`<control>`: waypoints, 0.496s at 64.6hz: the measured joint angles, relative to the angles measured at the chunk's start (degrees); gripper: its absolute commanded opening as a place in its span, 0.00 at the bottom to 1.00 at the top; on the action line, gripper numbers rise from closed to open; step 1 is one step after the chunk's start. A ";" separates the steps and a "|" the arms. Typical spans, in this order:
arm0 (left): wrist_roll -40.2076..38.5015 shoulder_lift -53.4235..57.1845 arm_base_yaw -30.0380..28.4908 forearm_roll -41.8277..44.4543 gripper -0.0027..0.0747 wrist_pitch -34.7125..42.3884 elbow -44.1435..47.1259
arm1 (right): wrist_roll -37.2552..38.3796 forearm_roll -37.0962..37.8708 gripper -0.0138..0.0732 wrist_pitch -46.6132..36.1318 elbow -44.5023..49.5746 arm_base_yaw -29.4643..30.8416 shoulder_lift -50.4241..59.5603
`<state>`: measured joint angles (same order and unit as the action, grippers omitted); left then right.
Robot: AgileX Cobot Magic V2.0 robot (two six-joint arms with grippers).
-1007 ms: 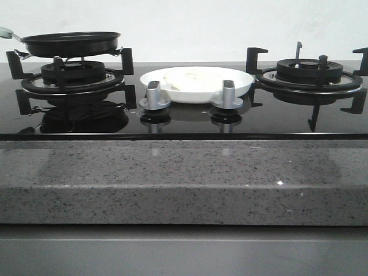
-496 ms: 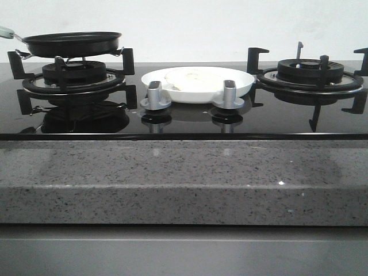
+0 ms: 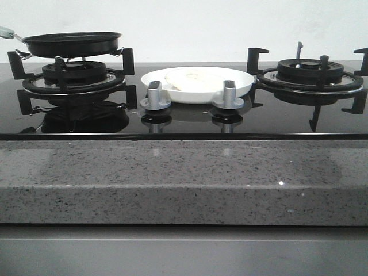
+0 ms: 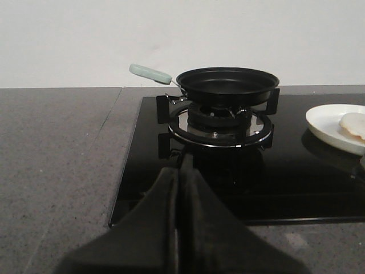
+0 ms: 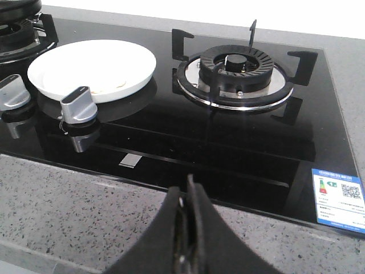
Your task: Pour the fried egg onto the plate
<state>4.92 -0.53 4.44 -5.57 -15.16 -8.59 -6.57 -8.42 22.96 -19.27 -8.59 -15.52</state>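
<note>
The fried egg [image 3: 190, 79] lay flat in the white plate [image 3: 241, 86], at the centre of the front view, on the black glass hob [image 3: 184, 123] between the two burners. Just in front of the plate stood two silver knobs [image 3: 154, 95], one at each side. On the left burner [image 3: 73, 75], at the upper left of the frame, sat the black frying pan [image 3: 72, 43] with its pale green handle [image 4: 149, 73]. The right burner [image 3: 309, 72] carried nothing. The left gripper [image 4: 179, 171] hung back in front of the hob, jaws pressed together on nothing. The right gripper [image 5: 185, 197] was likewise closed and empty above the speckled stone counter [image 3: 184, 178].
</note>
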 measured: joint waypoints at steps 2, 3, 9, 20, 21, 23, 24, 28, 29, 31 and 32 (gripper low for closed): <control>0.00 0.59 0.00 0.00 0.01 0.15 1.17 | 0.00 0.00 0.08 0.00 0.00 0.00 0.00; 0.00 0.86 0.00 0.00 0.01 0.28 1.98 | 0.00 0.00 0.08 0.00 0.00 0.00 0.00; 0.00 0.87 -0.29 0.10 0.01 0.29 5.00 | 0.00 0.00 0.08 -0.09 0.00 0.00 0.00; 0.00 0.87 -3.68 -0.28 0.01 2.91 8.92 | 0.00 0.00 0.08 -0.09 0.00 0.00 0.04; 0.00 0.87 -3.95 -0.43 0.01 3.03 8.92 | 0.00 0.00 0.08 -0.09 0.00 0.00 0.04; 0.00 0.87 -4.47 -0.72 0.01 3.80 8.92 | 0.00 0.00 0.08 -0.09 0.00 0.00 0.04; 0.00 0.87 -4.71 -0.70 0.01 4.20 8.92 | 0.00 0.00 0.08 -0.09 0.00 0.00 0.04; 0.00 0.87 -5.26 -0.95 0.01 4.86 8.92 | 0.00 0.00 0.08 -0.09 0.00 0.00 0.04; 0.00 0.87 -5.38 -0.95 0.01 4.86 8.92 | 0.00 0.00 0.08 -0.09 0.00 0.00 0.04; 0.00 0.87 -5.37 -0.99 0.01 4.86 8.92 | 0.00 0.00 0.08 -0.09 0.00 0.00 0.04; 0.00 0.87 -5.37 -0.99 0.01 4.86 8.92 | 0.00 0.00 0.08 -0.09 0.00 0.00 0.04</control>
<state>4.92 0.33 -0.93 -6.57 -10.30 0.33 -6.57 -8.42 22.88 -19.27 -8.59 -15.47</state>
